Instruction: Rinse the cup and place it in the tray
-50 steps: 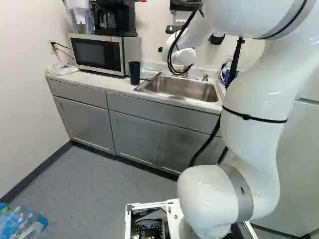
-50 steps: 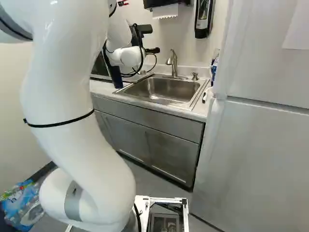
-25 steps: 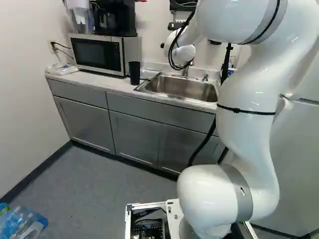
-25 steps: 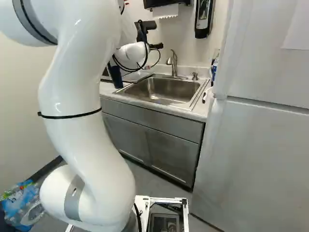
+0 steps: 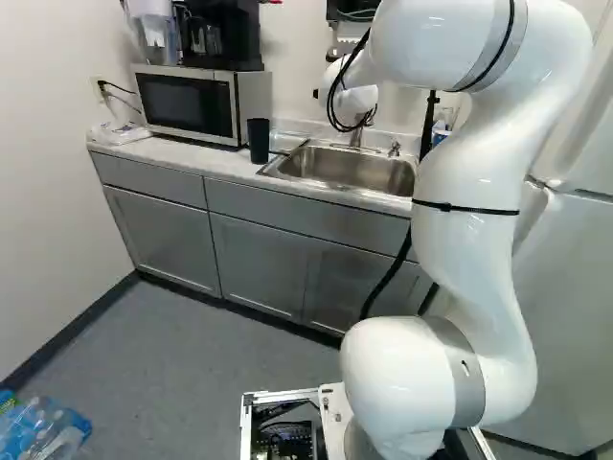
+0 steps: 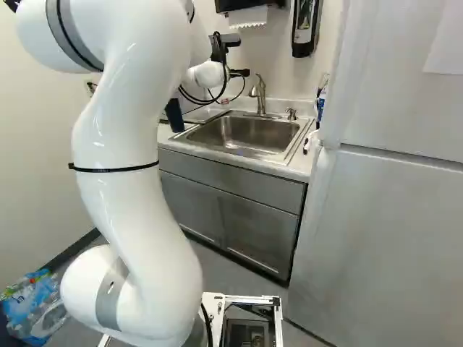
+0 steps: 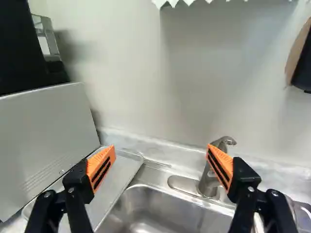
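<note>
Cup on counter, below and left of tool (pads well apart).

The counter bears microwave, cup, packet, tray (sink inset).

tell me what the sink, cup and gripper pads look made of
Sink: metal, likely stainless steel, from its grey sheen and soft highlights.
Cup: plastic or coated metal; the dark, low-shine surface fits both.
Pads: probably rubber or plastic, matte orange with dark slots.

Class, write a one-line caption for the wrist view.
Open pincer, holding nothing, before the sink and faucet, with the tray alongside.
</note>
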Controlling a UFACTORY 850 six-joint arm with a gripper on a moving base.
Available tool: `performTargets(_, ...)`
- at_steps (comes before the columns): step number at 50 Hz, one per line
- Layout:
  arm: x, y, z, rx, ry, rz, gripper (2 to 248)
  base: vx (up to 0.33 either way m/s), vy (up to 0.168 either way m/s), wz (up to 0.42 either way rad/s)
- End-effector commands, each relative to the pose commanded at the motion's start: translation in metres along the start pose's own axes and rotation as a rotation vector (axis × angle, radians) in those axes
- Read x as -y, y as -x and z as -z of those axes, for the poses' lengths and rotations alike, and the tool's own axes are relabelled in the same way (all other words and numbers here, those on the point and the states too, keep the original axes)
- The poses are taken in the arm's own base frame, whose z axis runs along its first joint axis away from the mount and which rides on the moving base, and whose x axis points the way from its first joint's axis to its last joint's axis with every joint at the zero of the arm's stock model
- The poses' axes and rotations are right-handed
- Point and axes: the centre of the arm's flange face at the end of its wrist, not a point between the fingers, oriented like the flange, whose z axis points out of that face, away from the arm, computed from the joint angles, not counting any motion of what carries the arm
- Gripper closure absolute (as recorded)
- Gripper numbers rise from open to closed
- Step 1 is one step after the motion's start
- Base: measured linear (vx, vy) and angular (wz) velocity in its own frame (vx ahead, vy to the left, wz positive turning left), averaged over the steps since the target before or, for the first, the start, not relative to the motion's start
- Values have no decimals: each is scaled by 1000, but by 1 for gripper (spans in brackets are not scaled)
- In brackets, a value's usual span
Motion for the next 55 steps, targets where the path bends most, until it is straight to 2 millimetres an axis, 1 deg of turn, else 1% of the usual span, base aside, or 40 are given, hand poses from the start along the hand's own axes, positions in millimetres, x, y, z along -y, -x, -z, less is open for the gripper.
performTargets(17, -8, 7, -12, 76, 11, -2, 3, 0, 0, 0)
performTargets(35, -12, -6, -15, 100, 17, -3, 3, 0, 0, 0)
performTargets(50, -21, -18, -19, 121, 30, -5, 3, 0, 0, 0)
performTargets(55, -25, -16, -22, 139, 35, -6, 3, 0, 0, 0)
